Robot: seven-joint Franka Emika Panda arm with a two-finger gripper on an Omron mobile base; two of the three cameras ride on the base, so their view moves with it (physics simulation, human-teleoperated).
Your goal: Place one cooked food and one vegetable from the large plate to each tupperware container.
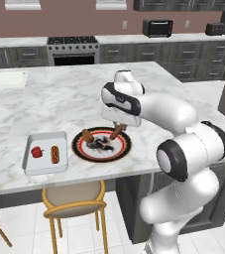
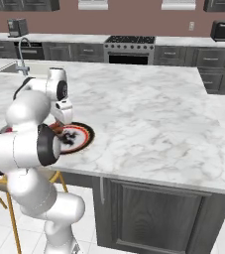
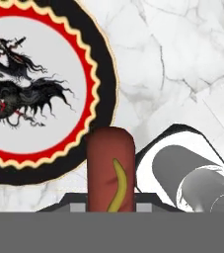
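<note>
The large plate has a black rim, a red ring and a dragon on its white centre, and lies near the counter's front edge. A brown food piece rests on its left side. My gripper hangs over the plate's right rim, shut on a hot dog. In the hand view the hot dog, with a mustard stripe, stands up between my fingertips above the plate's rim. Left of the plate, one tupperware container holds a red pepper and another hot dog.
A yellow stool stands under the counter's front edge below the tray and plate. A sink is set in the counter's far left. Stove and toaster oven line the back wall. My own arm hides part of the plate in the right base view.
</note>
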